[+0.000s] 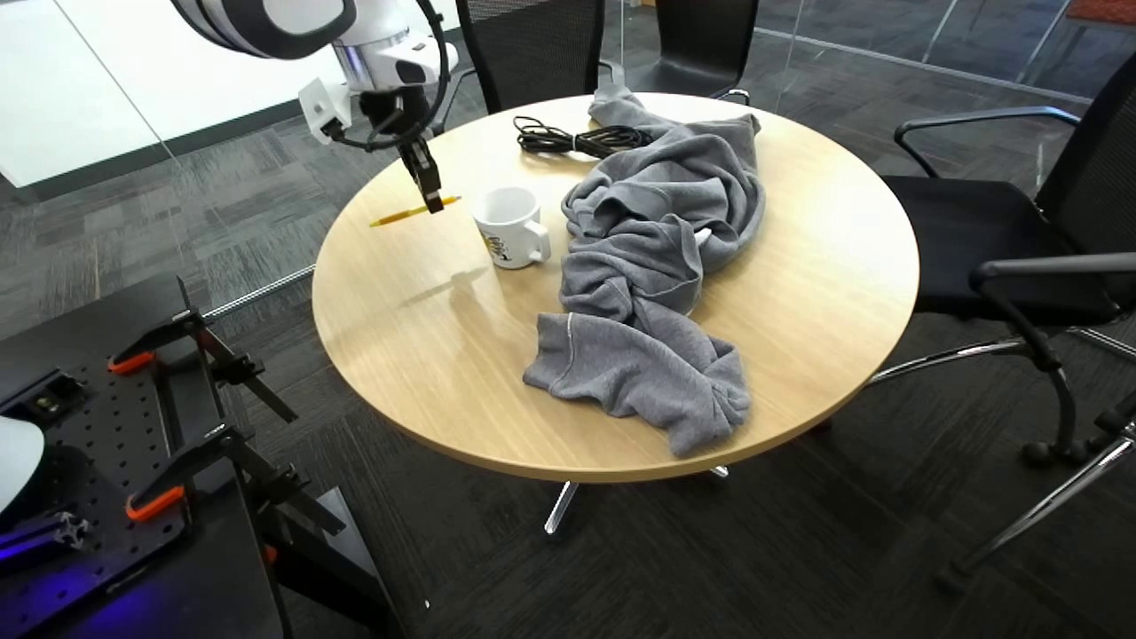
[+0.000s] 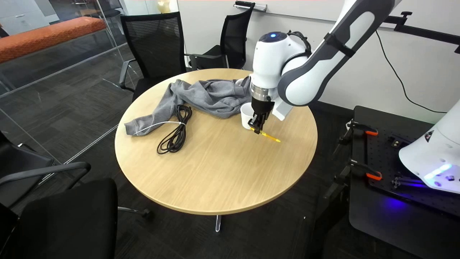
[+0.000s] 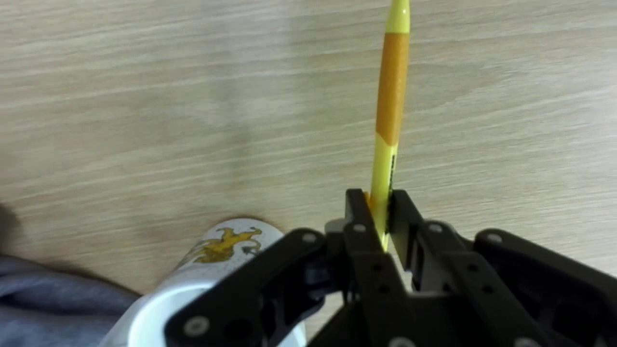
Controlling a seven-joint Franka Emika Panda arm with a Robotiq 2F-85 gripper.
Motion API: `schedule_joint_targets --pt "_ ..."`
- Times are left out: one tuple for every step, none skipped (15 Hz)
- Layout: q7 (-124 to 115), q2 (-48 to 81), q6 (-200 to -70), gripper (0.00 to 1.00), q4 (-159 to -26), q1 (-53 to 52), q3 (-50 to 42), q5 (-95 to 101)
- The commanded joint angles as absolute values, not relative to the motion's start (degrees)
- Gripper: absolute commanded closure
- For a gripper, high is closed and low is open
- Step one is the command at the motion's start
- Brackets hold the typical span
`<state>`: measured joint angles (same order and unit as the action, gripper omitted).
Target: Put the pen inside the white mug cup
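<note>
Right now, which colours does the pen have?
The pen is yellow and orange, clearest in the wrist view.

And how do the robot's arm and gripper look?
The arm is white with dark grey panels, a blue light, a silvery wrist ring and a black cable. The gripper is black, with slim fingers and pale round screw heads.

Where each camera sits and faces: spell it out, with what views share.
In an exterior view: high beside the table, looking down, cable on the far side; part of the arm, gripper and a sliver of base show.
In an exterior view: also high, looking down, cloth behind the cable; arm, gripper and part of base show.
Wrist view: on the wrist, looking down at pen and mug; only the gripper shows.
Both exterior views, from broadly opposing sides, share cable, cloth, pen, mug.
</note>
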<state>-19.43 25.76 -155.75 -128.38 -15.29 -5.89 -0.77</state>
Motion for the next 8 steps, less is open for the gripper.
schedule_joint_targets --pt "-14.9 18.1 -147.0 0.96 -131.1 -12.1 -3.7 1.4" --pt "-11.8 16.5 -143.2 0.96 -131.0 -10.8 -2.5 1.0" --pt "-8.8 15.0 -139.1 0.96 -130.8 -9.7 -1.6 0.9" --pt "-7.7 13.8 -135.7 0.96 -130.6 -9.2 -1.4 1.4" --pt "-6.6 12.2 -132.3 0.96 -130.5 -8.7 -1.2 2.0" --pt "-6.3 11.0 -129.7 0.96 -130.3 -8.3 -1.1 2.8" --pt "-7.0 9.7 -128.2 0.96 -130.3 -8.1 -1.1 3.8" --pt "-7.8 8.8 -127.4 0.96 -130.2 -7.8 -1.0 4.6"
